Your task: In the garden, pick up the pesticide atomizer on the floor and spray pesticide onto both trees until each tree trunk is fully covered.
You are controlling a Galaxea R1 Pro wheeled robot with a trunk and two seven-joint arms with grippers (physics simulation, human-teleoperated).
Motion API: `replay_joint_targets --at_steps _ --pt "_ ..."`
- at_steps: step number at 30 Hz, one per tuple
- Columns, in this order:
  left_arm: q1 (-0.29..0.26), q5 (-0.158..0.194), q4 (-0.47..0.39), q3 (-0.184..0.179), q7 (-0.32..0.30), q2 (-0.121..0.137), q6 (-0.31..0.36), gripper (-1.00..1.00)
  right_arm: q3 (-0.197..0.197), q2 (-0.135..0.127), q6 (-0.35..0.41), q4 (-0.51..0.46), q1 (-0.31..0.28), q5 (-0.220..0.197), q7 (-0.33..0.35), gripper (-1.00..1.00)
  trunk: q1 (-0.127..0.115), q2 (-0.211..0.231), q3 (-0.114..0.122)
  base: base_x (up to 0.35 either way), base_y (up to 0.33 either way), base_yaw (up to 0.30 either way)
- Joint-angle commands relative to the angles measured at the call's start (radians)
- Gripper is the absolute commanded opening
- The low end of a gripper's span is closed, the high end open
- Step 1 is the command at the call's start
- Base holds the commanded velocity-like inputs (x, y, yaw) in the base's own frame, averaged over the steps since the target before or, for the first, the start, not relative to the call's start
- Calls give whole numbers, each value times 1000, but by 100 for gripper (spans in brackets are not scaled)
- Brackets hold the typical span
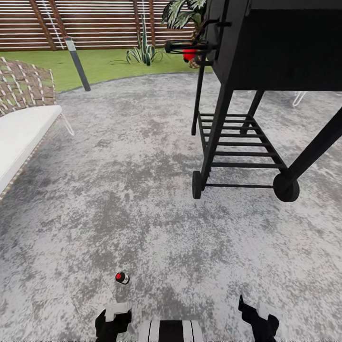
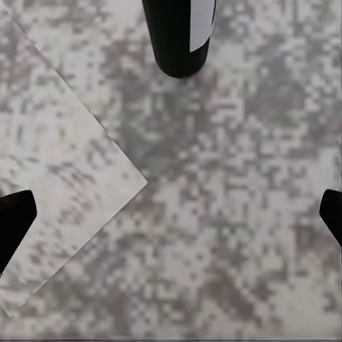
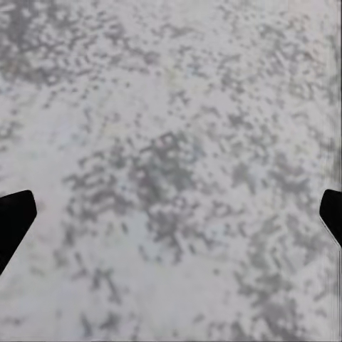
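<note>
**Atomizer still on the paving, nothing grasped**

The task is judged to be at its start. The pesticide atomizer (image 1: 121, 278), seen as a small object with a red and black cap, lies on the grey paved patch (image 1: 142, 190) at the lower left of the head view; its body is black with a white label. No tree trunk is sprayed yet, so pickup and both sprayings remain.

The left gripper (image 1: 113, 319) is seen at the bottom edge, just below the atomizer and apart from it. In the left wrist view its fingertips (image 2: 14, 217) are spread wide over bare paving, nothing between them. The right gripper (image 1: 259, 317) sits at the lower right, well apart from the atomizer; its fingertips (image 3: 14, 217) are likewise parted and empty.

A black barbecue cart (image 1: 247, 142) fills the upper right, and lawn (image 1: 104, 61) and fence (image 1: 95, 23) lie along the top.
</note>
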Motion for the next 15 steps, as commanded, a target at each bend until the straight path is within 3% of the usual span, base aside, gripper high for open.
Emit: replay_joint_targets --at_steps 1,5,8,10,15 --pt "0 5 1 -5 7 0 -3 100 -10 1 -4 -4 -1 -1 0 100 0 0 -5 0 0 0" --pt "-1 6 -2 -5 8 0 -2 100 -60 9 -7 -18 -1 -33 -1 100 2 -1 -20 0 0 0" --pt "-2 7 -22 -5 7 0 -1 100 -81 12 -9 -23 -1 -80 2 100 3 -2 -32 0 0 0" --pt "-2 7 -41 -5 7 0 0 100 -86 14 -10 -23 0 -106 4 100 4 -3 -39 0 0 0" --pt "-2 7 -81 -6 7 -2 1 100 -90 16 -11 -17 1 -126 7 100 7 -4 -59 0 0 0"
